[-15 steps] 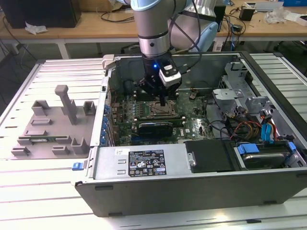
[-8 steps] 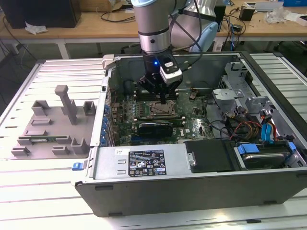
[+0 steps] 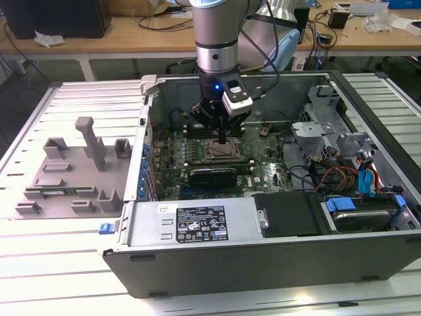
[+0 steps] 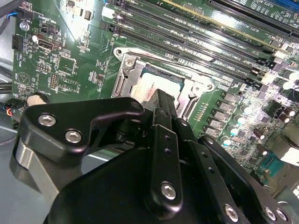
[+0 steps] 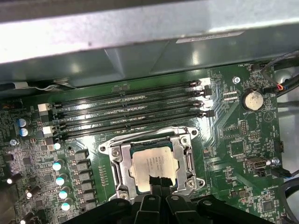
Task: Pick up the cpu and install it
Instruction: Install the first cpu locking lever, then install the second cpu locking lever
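The cpu (image 5: pixel 152 161) lies flat inside the open socket frame (image 5: pixel 117 163) on the green motherboard, its silver top facing up. In the second wrist view a corner of the cpu (image 4: pixel 149 85) shows beyond the black fingers. My gripper (image 5: pixel 159 179) hangs straight down over the socket, fingers drawn together to one narrow tip at the chip's near edge. Contact with the chip cannot be made out. In the exterior view my gripper (image 3: pixel 225 138) stands inside the open computer case, just above the socket (image 3: pixel 220 151).
Grey plastic fixture blocks (image 3: pixel 72 178) sit on the table at the exterior view's left. Memory slots (image 5: pixel 131 112) run beside the socket. Case walls (image 3: pixel 148 131), a power supply (image 3: pixel 191 224) and drive cables (image 3: pixel 342 178) ring the board.
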Controlling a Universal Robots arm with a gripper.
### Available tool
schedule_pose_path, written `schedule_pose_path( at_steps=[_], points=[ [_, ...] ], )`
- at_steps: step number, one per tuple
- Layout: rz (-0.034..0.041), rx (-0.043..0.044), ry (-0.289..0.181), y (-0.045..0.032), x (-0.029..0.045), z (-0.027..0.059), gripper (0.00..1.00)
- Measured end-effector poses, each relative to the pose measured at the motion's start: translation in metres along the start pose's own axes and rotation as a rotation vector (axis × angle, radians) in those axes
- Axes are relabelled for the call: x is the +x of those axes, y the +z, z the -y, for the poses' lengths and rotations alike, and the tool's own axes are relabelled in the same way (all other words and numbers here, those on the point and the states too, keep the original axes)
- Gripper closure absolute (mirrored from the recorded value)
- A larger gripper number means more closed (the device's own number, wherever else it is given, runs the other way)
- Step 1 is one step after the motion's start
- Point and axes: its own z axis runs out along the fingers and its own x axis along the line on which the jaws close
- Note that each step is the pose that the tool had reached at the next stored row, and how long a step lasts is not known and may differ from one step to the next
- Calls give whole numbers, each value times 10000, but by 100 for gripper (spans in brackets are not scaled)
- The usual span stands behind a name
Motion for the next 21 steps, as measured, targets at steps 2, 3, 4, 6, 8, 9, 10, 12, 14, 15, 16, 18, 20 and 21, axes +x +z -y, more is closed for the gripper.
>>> schedule_pose_path(
  at_steps=[2, 3, 4, 6, 8, 9, 10, 12, 14, 15, 16, 18, 20, 21],
  points=[
    [1, 0, 0, 0, 0, 0, 89],
    [0, 0, 0, 0, -1, 0, 89],
    [0, 0, 0, 0, -1, 0, 89],
    [0, 0, 0, 0, -1, 0, 89],
    [0, 0, 0, 0, -2, 0, 89],
    [0, 0, 0, 0, -2, 0, 89],
    [0, 0, 0, 0, -2, 0, 89],
    [0, 0, 0, 0, -2, 0, 89],
    [-1, 1, 0, -6, -4, -1, 89],
    [0, 0, 0, -27, -6, 1, 89],
    [0, 4, -1, -53, -8, 4, 89],
    [1, 8, -1, -143, -16, 10, 89],
    [2, 14, -1, -200, -22, 15, 89],
    [3, 15, -1, -213, -23, 16, 89]
  ],
)
